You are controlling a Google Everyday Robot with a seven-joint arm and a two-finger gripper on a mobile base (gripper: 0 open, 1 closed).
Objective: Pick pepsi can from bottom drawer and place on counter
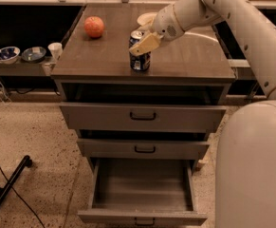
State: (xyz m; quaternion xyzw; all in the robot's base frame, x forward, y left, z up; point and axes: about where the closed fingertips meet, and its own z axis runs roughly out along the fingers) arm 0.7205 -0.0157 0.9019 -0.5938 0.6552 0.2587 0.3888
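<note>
Beige two-finger gripper (141,45) is open around upper part of small dark blue pepsi can (141,62), standing upright near front edge of glossy grey-brown counter (189,56), approx. at its middle.

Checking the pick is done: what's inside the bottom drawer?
The bottom drawer shows only bare floor; the strip behind its front is hidden. The pepsi can stands on the counter, gripper at its top.
</note>
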